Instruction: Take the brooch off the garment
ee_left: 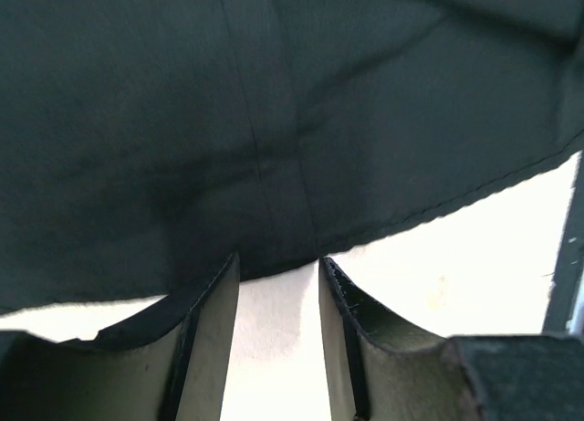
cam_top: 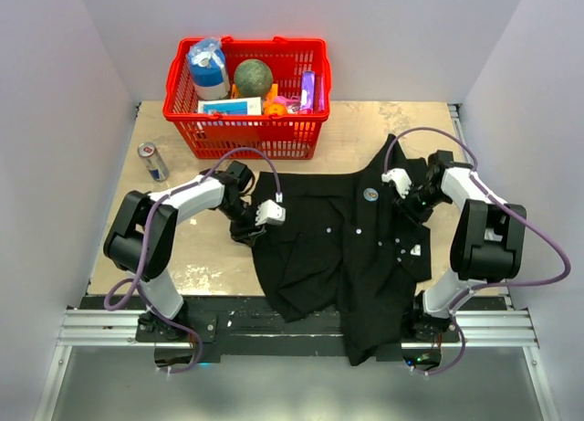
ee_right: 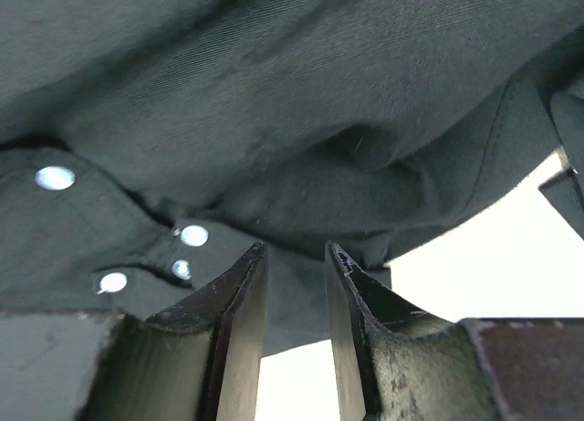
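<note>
- Top external view: the garment, a black short-sleeved shirt, lies spread over the right half of a tan table. Its near end reaches past the table's near edge.
- The brooch, a small round pale blue disc with a brownish centre, sits on the shirt's chest near the collar. Any marking on its face is too small to read.
- The right gripper is down on the cloth just right of the brooch, near it but not touching it.
- The left gripper meets the shirt's left edge at the bottom hem, well apart from the brooch.
- Left wrist view: the fingers stand spread, with pale tabletop showing between them. The shirt's stitched hem runs across just at their tips.
- Right wrist view: the fingers stand a narrow gap apart with black cloth lying in that gap. They are not pinching it.
- Four small white buttons show left of the right gripper's fingertips.
- A small white tag shows on the shirt's right side, its writing illegible.
- At the far edge, a red basket holds a blue-and-white carton, a green sphere and a purple packet. Their print is too small to read.
- A silver, blue and red can stands upright left of the basket, its brand unreadable.
</note>
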{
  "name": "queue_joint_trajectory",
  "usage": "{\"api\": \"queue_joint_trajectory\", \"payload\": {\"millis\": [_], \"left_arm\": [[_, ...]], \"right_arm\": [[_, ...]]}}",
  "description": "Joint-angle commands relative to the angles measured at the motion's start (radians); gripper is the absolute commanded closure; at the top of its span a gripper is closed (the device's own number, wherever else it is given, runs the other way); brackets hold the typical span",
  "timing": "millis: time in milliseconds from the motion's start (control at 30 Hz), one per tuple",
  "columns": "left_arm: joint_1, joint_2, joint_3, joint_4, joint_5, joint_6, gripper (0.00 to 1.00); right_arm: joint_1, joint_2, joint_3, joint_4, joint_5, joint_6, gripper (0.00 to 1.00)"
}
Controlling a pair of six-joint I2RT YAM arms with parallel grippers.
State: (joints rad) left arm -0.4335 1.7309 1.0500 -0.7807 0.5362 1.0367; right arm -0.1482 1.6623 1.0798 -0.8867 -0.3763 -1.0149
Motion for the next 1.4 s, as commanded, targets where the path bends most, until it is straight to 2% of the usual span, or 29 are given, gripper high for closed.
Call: {"api": "queue_joint_trajectory", "payload": {"millis": [0,100,267,400,533,633,733,800,933,1033,1067,1167,1200,1300,1367], "left_arm": [[-0.004,0.009,0.076,-0.071,0.128,0.022,0.56],[-0.030,0.036,0.062,-0.001,0.140,-0.035,0.56],[-0.067,0.127,0.085,0.061,-0.004,-0.124,0.59],[-0.024,0.141,0.090,0.067,-0.132,-0.069,0.61],[0.093,0.157,0.152,0.026,-0.258,0.014,0.62],[0.160,0.170,0.218,0.012,-0.313,0.089,0.63],[0.182,0.185,0.283,0.023,-0.352,0.147,0.63],[0.182,0.187,0.350,0.008,-0.341,0.151,0.63],[0.164,0.133,0.459,-0.078,-0.182,0.111,0.60],[0.136,0.023,0.444,-0.118,-0.063,0.115,0.57],[0.125,-0.005,0.391,-0.108,-0.041,0.099,0.56],[0.076,-0.071,0.282,0.052,-0.019,-0.028,0.53],[0.066,-0.058,0.269,0.151,-0.021,-0.065,0.53],[0.035,0.045,0.287,0.305,-0.093,-0.219,0.53],[0.036,0.106,0.339,0.355,-0.157,-0.301,0.53]], "right_arm": [[-0.002,0.051,-0.003,0.051,0.014,0.004,0.66],[-0.002,0.086,-0.011,0.092,0.036,0.022,0.66],[-0.011,0.164,0.005,0.166,0.126,0.064,0.70],[-0.037,0.232,0.067,0.190,0.203,0.061,0.74],[-0.068,0.257,0.149,0.201,0.254,0.027,0.75],[-0.068,0.249,0.192,0.207,0.257,-0.010,0.73],[-0.067,0.248,0.250,0.201,0.249,-0.017,0.72],[-0.059,0.237,0.265,0.201,0.241,-0.013,0.71],[-0.044,0.163,0.322,0.149,0.157,0.007,0.69],[-0.034,0.039,0.319,0.101,0.051,0.022,0.64],[-0.033,-0.016,0.309,0.109,0.031,0.032,0.61],[-0.028,-0.062,0.264,0.152,-0.030,0.088,0.60],[-0.019,-0.061,0.262,0.167,-0.050,0.119,0.59],[0.018,0.002,0.313,0.242,-0.036,0.267,0.59],[0.035,0.039,0.371,0.305,-0.023,0.355,0.59]]}}
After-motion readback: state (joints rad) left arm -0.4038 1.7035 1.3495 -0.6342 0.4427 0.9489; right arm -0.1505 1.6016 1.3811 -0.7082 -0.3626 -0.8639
